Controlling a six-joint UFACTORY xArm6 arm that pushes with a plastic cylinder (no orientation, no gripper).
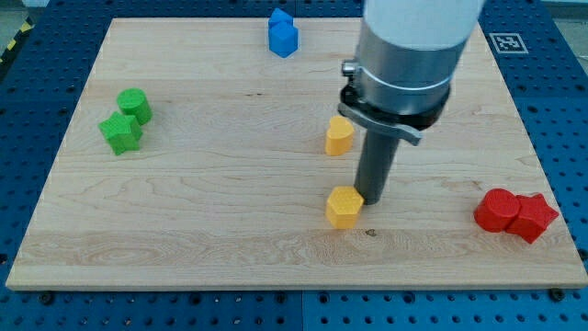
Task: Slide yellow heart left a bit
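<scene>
Two yellow blocks lie near the board's middle. The upper one (339, 135) looks like the yellow heart. The lower one (344, 206) looks like a yellow hexagon. My tip (372, 199) stands on the board just to the right of the lower yellow block, touching or nearly touching its right side. The upper yellow block sits left of the rod and above the tip, apart from it. The arm's grey body hides the board behind it at the view's top.
Two blue blocks (283, 33) sit together at the top centre. Two green blocks (135, 105) (120, 132) sit at the left. Two red blocks (499, 210) (533, 217) sit at the lower right near the wooden board's edge (560, 276).
</scene>
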